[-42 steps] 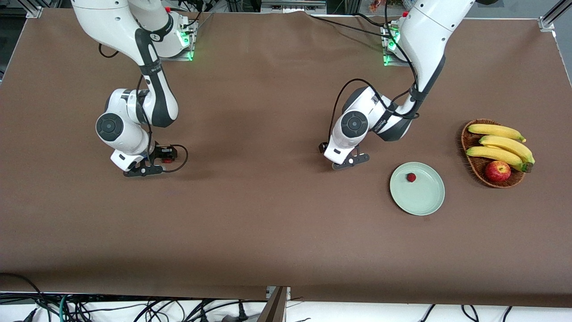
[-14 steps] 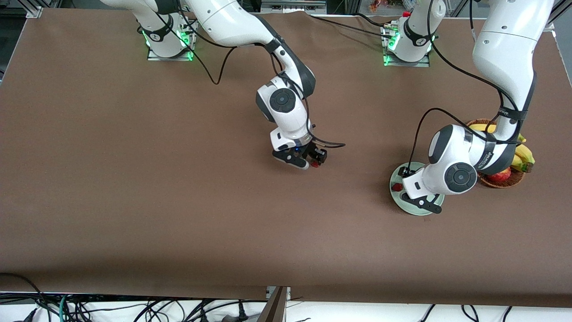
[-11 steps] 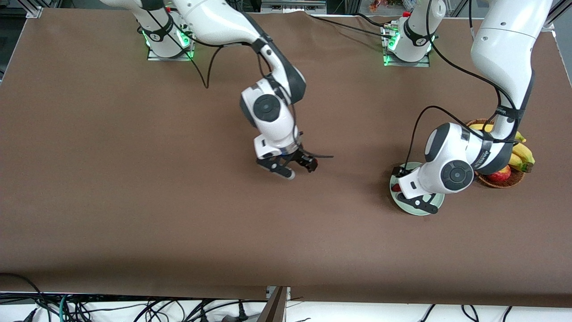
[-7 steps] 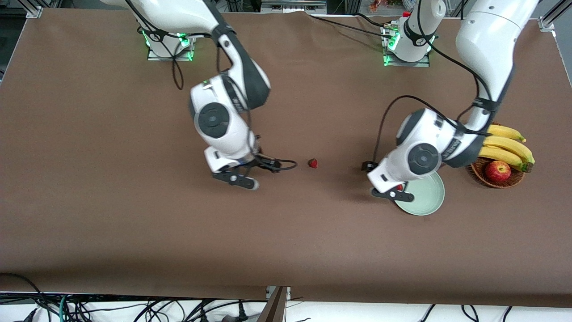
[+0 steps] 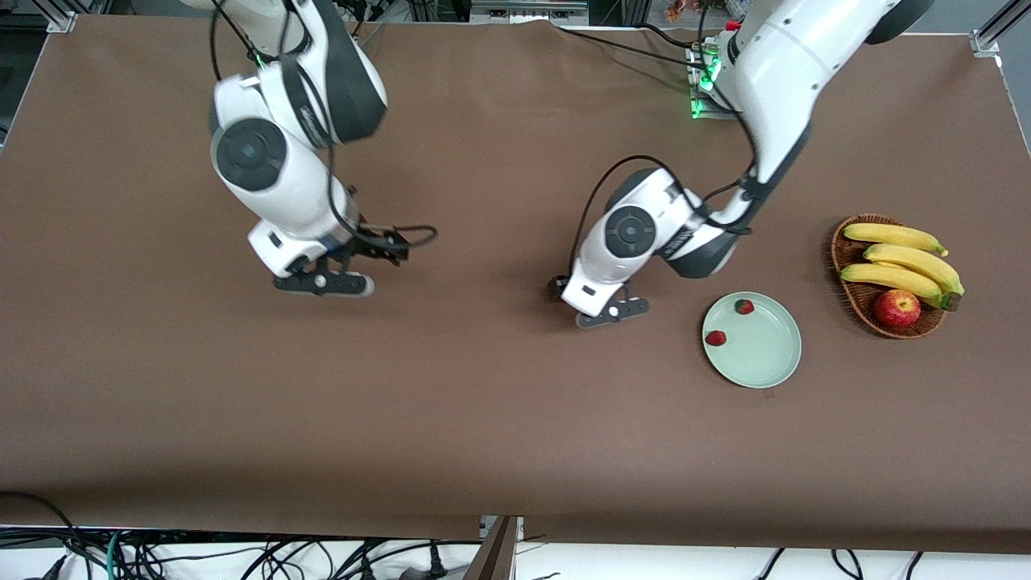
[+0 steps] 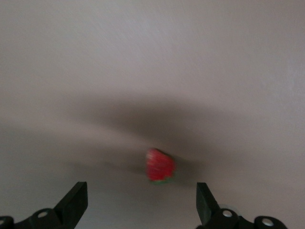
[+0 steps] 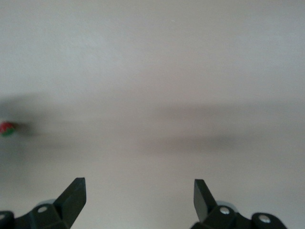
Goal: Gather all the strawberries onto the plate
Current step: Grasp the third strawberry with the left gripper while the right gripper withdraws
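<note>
The pale green plate (image 5: 765, 358) lies near the left arm's end and holds two strawberries (image 5: 744, 306) (image 5: 715, 337). A third strawberry (image 6: 160, 165) lies on the brown cloth. My left hand hides it in the front view. My left gripper (image 5: 596, 304) is low over it, open, and the berry lies just ahead of the gap between the fingertips (image 6: 140, 200). My right gripper (image 5: 338, 270) hangs open and empty over bare cloth toward the right arm's end (image 7: 139, 193). The right wrist view shows the loose berry (image 7: 6, 128) at its edge.
A brown wicker basket (image 5: 846, 298) with bananas (image 5: 902, 262) and a red apple (image 5: 896, 308) stands beside the plate at the left arm's end of the table. Brown cloth (image 5: 483, 403) covers the table.
My right gripper let the third strawberry go on the cloth mid-table and drew back toward its own end. My left gripper left a second berry in the plate and moved over the loose one.
</note>
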`<action>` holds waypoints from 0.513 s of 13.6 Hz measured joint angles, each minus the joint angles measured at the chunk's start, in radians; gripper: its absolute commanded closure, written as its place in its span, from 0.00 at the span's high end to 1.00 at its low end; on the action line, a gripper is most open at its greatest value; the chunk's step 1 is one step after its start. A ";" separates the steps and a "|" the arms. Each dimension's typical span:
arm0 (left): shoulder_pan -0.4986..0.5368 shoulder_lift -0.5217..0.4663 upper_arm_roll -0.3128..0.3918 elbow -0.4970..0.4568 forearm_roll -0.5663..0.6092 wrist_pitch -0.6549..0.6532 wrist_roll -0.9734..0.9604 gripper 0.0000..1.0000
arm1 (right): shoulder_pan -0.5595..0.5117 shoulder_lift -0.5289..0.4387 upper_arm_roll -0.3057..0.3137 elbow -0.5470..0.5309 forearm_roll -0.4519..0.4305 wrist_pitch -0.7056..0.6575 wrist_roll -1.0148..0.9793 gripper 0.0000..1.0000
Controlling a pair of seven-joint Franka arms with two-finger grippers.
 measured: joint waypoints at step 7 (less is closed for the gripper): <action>-0.107 0.036 0.107 0.002 0.009 0.103 -0.040 0.04 | -0.475 -0.349 0.327 -0.127 -0.117 -0.214 -0.224 1.00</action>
